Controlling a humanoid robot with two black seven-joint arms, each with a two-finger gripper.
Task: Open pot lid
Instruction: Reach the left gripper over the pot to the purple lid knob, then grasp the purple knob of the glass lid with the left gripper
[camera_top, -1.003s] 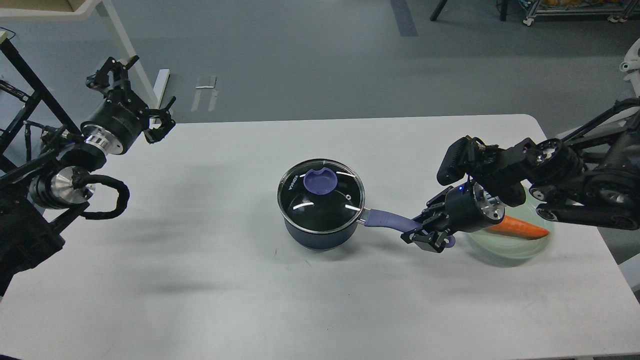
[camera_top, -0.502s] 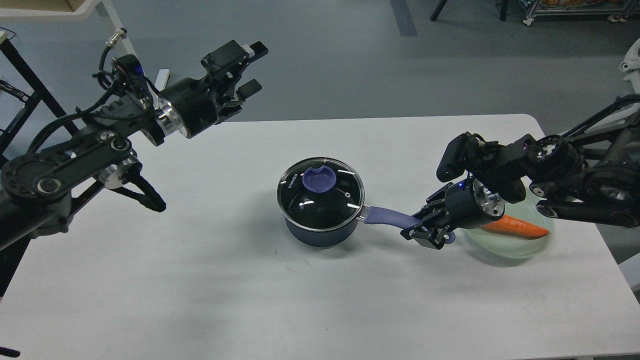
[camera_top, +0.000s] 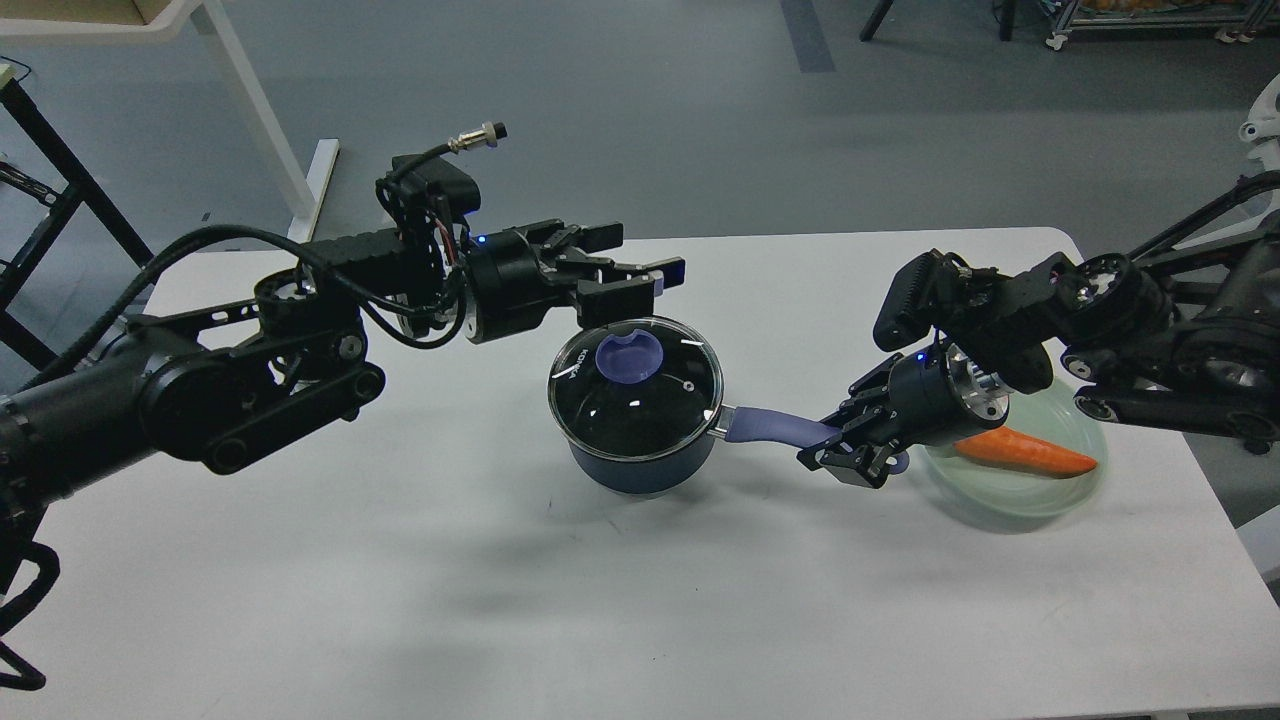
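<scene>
The dark blue pot (camera_top: 640, 462) stands in the middle of the white table (camera_top: 400, 560). Its clear glass lid (camera_top: 636, 388) lies closed on it, with the purple-blue knob (camera_top: 627, 357) off toward the back left. The lavender handle (camera_top: 775, 428) points right. My right gripper (camera_top: 848, 452) is shut on the handle's far end. My left gripper (camera_top: 640, 262) is open and empty. It hovers above the pot's back rim, its fingers pointing right, clear of the knob.
A pale green plate (camera_top: 1040, 495) with an orange carrot (camera_top: 1025, 453) sits at the right, partly under my right arm. Table legs and a black frame stand on the floor at the back left.
My left arm has swung in from the far left and now reaches over the pot's back rim. The pot has hardly moved. The right gripper stays on the handle.
</scene>
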